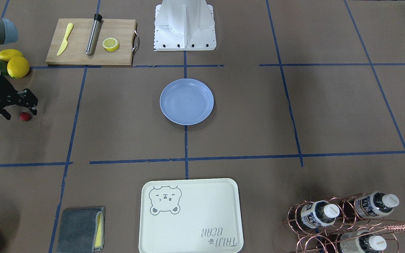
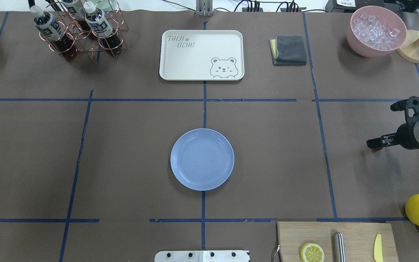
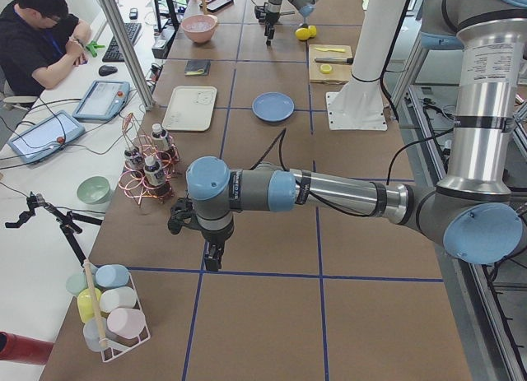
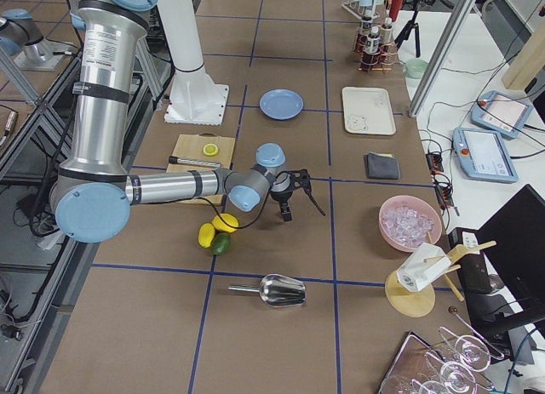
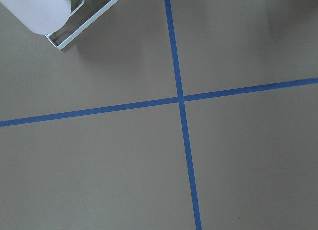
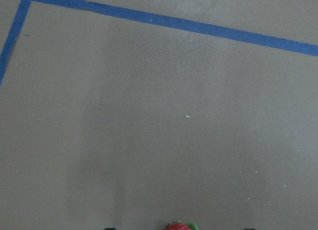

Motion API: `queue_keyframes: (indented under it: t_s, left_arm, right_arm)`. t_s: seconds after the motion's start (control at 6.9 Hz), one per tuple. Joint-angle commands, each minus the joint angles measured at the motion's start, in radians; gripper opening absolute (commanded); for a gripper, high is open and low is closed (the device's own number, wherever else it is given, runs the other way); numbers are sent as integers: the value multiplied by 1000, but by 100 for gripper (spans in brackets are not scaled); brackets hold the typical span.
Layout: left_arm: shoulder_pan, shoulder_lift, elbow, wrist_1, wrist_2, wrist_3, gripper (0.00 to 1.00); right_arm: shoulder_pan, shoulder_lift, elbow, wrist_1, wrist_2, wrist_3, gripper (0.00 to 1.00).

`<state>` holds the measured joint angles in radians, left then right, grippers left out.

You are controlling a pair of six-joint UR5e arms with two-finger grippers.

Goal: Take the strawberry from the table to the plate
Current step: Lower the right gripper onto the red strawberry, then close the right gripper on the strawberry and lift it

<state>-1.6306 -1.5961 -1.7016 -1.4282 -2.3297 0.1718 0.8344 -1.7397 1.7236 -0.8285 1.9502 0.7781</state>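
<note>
Locating the strawberry [image 1: 25,116], I am finding it lying on the counter [image 1: 125,133], near the lemons [image 1: 18,66] and well apart from the plate [image 1: 187,102]. The right end effector [image 1: 20,114] is poised over it, fingers [image 1: 30,103] spread, pinching nothing. I am judging that a good pick means lowering until both fingers are flanking the berry, then closing gently, since it may roll. The right wrist view is cropping the berry at its bottom edge; the front-facing view is showing it whole. The left end effector [image 3: 212,257] is appearing only from the side; I cannot tell its state.
</note>
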Motion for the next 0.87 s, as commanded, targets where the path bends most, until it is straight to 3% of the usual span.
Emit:
queue_keyframes:
  t_s: [0.0,0.58,0.72]
  left_arm:
    - [0,-1,-1,0,0,0,100]
    - [0,-1,0,0,0,0,100]
    - [0,-1,0,0,0,0,100]
  right_arm:
    - [-6,3,-8,0,-8,-2,85]
    - [-20,11,-19,-1,-11,0,66]
    - [-20,11,-21,-1,-11,0,66]
